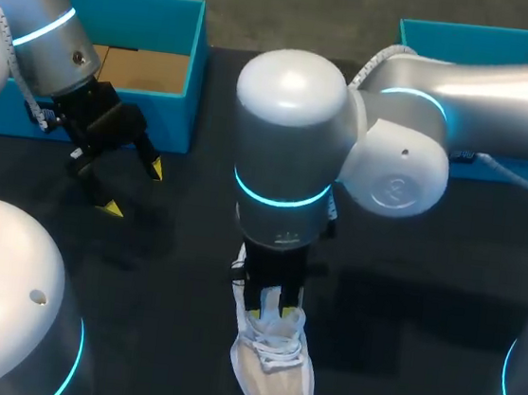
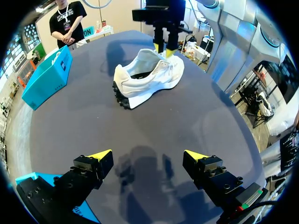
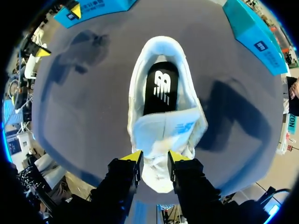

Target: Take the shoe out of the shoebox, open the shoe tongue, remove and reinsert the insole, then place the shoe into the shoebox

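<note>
A white shoe (image 1: 272, 375) (image 2: 149, 77) stands on the dark table near its front edge, toe toward me. Its black insole (image 3: 161, 88) with a white logo lies inside. My right gripper (image 1: 276, 304) (image 3: 155, 157) (image 2: 164, 49) comes down from above and is shut on the shoe's tongue (image 3: 163, 130), which is lifted up off the opening. My left gripper (image 1: 133, 187) (image 2: 147, 156) hangs open and empty above the table at the left, just in front of the open blue shoebox (image 1: 186, 84), well away from the shoe.
A second blue box (image 1: 492, 42) (image 2: 46, 77) stands at the table's back right. My right arm's big wrist and elbow hang over the middle of the table. Bare dark tabletop (image 1: 160, 272) lies between the left gripper and the shoe.
</note>
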`<state>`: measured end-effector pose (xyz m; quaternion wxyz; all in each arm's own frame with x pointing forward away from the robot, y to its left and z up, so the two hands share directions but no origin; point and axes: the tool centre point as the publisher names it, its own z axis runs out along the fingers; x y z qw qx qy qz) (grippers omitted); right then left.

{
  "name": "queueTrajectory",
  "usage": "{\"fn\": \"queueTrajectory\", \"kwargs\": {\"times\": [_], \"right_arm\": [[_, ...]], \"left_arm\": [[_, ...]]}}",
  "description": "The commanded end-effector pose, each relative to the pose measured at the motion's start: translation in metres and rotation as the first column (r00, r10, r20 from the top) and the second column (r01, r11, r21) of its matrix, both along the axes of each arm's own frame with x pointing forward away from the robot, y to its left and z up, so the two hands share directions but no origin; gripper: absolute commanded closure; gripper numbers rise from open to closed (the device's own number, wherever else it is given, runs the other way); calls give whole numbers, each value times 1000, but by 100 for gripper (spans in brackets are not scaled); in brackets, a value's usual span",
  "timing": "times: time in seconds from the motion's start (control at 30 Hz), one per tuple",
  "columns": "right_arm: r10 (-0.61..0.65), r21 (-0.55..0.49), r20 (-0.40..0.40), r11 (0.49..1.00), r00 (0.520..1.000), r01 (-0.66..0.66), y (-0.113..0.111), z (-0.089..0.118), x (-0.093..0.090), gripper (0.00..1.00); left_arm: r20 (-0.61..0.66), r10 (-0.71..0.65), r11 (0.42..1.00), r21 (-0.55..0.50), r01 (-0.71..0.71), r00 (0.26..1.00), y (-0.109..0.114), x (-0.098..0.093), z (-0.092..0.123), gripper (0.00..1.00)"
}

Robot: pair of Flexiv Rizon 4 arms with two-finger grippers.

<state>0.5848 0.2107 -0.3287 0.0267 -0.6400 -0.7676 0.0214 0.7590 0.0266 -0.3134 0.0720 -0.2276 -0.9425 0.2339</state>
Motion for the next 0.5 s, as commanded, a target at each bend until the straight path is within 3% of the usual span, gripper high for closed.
{"fn": "queueTrajectory", "kwargs": {"times": [0.03, 0.37, 0.5], "right_arm": [[-19, 24, 18, 1000, 1000, 18, -6, -15, 1, 64], [-29, -1, 57, 1000, 998, 29, -10, -13, 12, 67], [-3, -22, 83, 1000, 997, 5, -7, -2, 13, 67]], "left_arm": [[1, 0, 1000, 2, 0, 1000, 0, -1, 0, 0], [1, 0, 1000, 2, 0, 1000, 0, -1, 0, 0], [1, 0, 1000, 2, 0, 1000, 0, -1, 0, 0]]}}
